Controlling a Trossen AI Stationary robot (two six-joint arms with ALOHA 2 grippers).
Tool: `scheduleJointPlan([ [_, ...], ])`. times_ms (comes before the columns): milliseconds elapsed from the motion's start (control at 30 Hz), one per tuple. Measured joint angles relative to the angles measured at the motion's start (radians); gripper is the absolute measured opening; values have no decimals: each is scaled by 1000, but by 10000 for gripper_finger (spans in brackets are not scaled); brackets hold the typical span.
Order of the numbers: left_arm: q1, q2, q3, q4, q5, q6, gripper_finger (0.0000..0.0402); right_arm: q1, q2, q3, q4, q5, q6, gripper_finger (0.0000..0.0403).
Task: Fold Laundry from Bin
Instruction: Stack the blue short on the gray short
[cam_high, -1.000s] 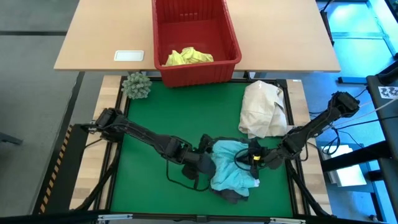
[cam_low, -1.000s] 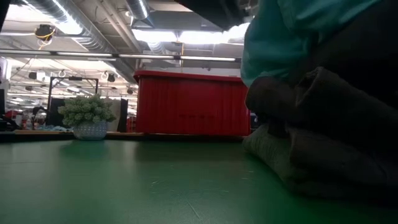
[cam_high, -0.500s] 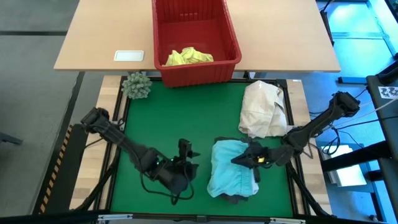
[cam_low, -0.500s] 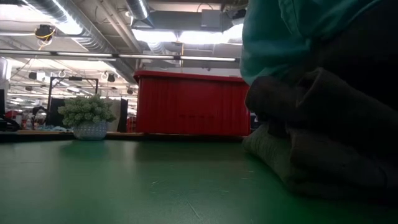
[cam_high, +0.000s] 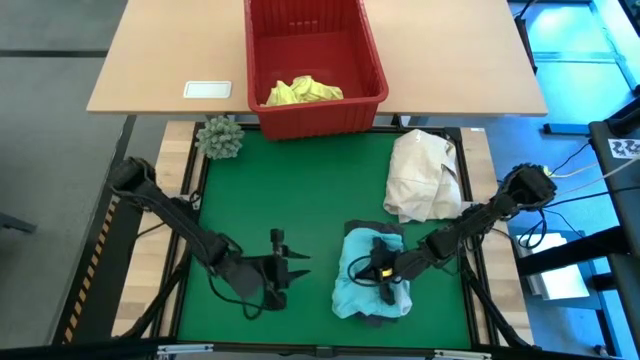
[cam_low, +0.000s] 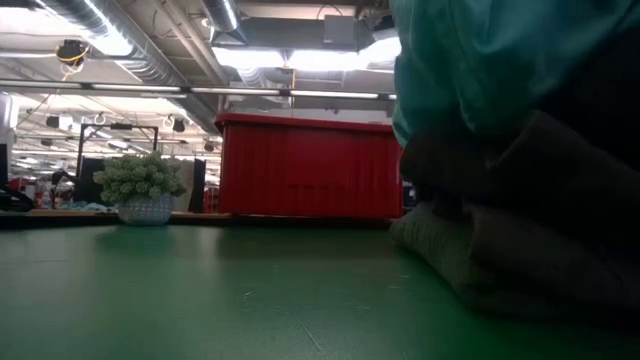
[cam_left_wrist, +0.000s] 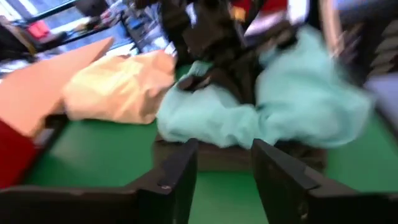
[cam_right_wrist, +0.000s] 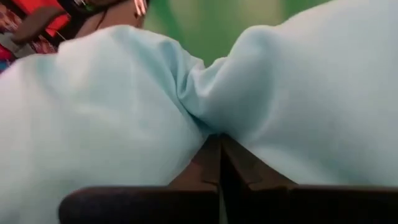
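While the left gripper (cam_high: 292, 262) hangs high over the bare green mat (cam_high: 300, 190), its two fingers (cam_left_wrist: 176, 176) stand parted with nothing between them, pointing right at the pile and clear of it. Over on the right, the right gripper (cam_high: 378, 271) is down on the light turquoise-blue garment (cam_high: 368, 272), jaws pressed together; the wrist view shows the closed tips buried in a crease of that cloth, though whether any fabric is actually pinched I cannot tell. That turquoise piece lies on top of a darker garment (cam_high: 378, 316) at the near right of the mat. Far side, the red bin (cam_high: 330, 110) sits on the wooden table (cam_high: 160, 60) with the bright yellow garment (cam_high: 303, 91) inside. A cream-white bundle (cam_high: 424, 176) rests at the mat's far right, a spiky green ball (cam_high: 220, 137) at its far left corner.
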Motion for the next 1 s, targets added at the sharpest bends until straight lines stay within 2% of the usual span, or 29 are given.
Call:
scheduleJointPlan([
  [133, 18, -80, -191, 281, 13, -32, 106, -7, 38, 2, -33, -26, 21, 0],
  [267, 31, -92, -281, 426, 17, -50, 77, -7, 36, 4, -104, -65, 56, 0],
  [600, 45, -99, -284, 471, 46, -50, 35, -7, 25, 48, -315, -259, 117, 0],
  [867, 43, -99, -284, 462, 48, -53, 17, -4, 25, 198, -718, -382, 100, 0],
  [1000, 43, -99, -284, 461, 82, -53, 13, -2, 28, 279, -956, -412, 93, 0],
])
